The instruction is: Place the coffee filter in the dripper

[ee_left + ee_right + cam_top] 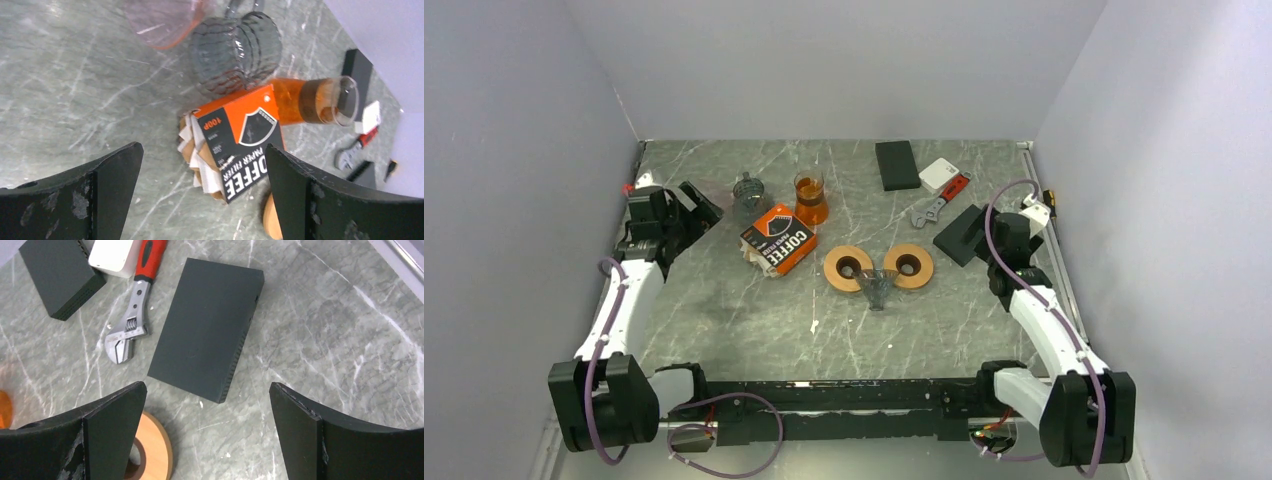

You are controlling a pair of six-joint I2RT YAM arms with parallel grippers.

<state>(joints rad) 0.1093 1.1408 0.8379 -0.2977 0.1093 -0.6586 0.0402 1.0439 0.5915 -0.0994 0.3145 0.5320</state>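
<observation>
Nearest the arm bases, at the surface's (724,320) middle, a glass cone dripper (877,288) stands with no filter in it, a wooden ring (848,268) at its 10 o'clock and a second wooden ring (909,266) at its 2 o'clock. Farther back, at 10 o'clock from the first ring, lies the orange coffee filter pack (777,239), paper filters (192,150) fanning from one end. The left pincer (699,208) hovers at the pack's 10 o'clock, spread wide and empty. The right pincer (207,386), at 3 o'clock, is likewise agape over a black slab (207,327). Beyond the pack stand a ribbed glass dripper (748,192) at 11 o'clock and an orange carafe (810,198) at 1 o'clock. Farthest are a wrench (934,205), a white box (938,174) and a black block (896,164).
</observation>
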